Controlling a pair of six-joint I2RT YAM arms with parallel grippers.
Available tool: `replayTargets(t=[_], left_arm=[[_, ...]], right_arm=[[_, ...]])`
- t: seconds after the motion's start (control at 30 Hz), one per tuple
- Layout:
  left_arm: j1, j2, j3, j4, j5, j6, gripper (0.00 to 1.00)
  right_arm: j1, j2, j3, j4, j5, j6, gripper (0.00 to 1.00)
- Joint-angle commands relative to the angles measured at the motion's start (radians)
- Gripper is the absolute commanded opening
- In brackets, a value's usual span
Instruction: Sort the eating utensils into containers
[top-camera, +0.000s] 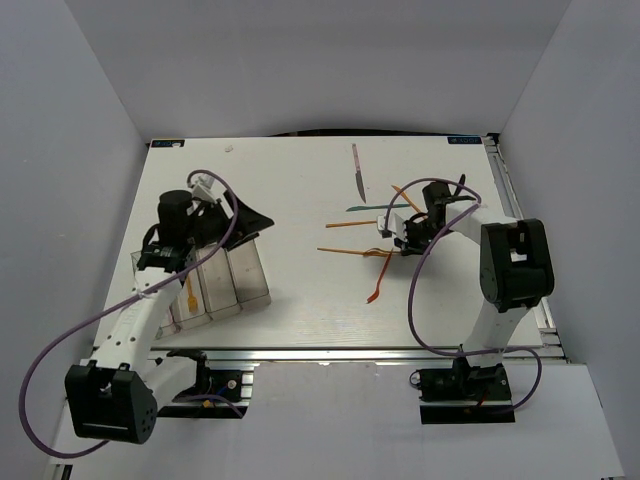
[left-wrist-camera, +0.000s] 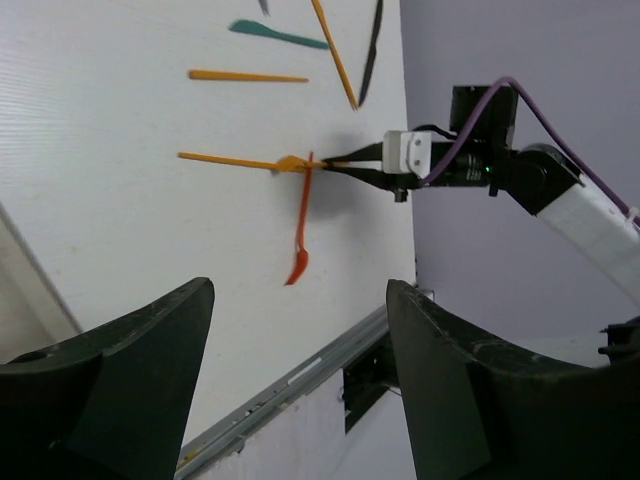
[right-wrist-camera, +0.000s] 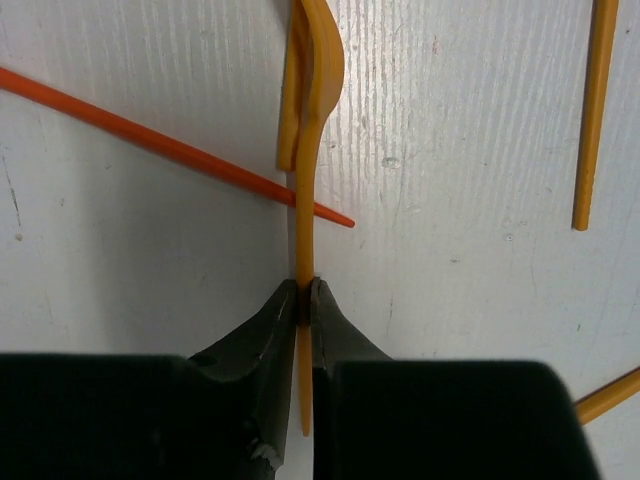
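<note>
My right gripper (top-camera: 390, 245) is shut on the handle of a yellow-orange plastic utensil (right-wrist-camera: 310, 150), low over the table. The utensil's broad end lies beside an orange stick (right-wrist-camera: 288, 110) and crosses the handle of a red-orange spoon (right-wrist-camera: 170, 145). The left wrist view shows the same grip (left-wrist-camera: 335, 160) and the spoon (left-wrist-camera: 302, 225). My left gripper (top-camera: 255, 220) is open and empty (left-wrist-camera: 300, 340) above the clear containers (top-camera: 215, 285). One bin holds an orange piece (top-camera: 188, 295). Loose on the table are a dark-bladed knife (top-camera: 356, 170), a teal piece (top-camera: 365, 208) and more orange sticks (top-camera: 350, 224).
White walls close in the table on the left, back and right. A metal rail (top-camera: 350, 352) runs along the near edge. Purple cables loop from both arms, and one (top-camera: 420, 300) hangs beside the right arm near the utensils.
</note>
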Motion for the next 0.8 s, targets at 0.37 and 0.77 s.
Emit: replayTargets(t=[0.37, 0.77], left_arm=[[-0.341, 0.232, 0.026, 0.276, -0.133, -0.111, 0.78], [-0.479, 0.461, 0.201, 0.330, -0.267, -0.125, 0.82]], right_arm=[[-0.017, -0.068, 0.109, -0.233, -0.188, 0.177, 0.00], [0.138, 0.006, 0.309, -0.030, -0.472, 1.181, 0.00]])
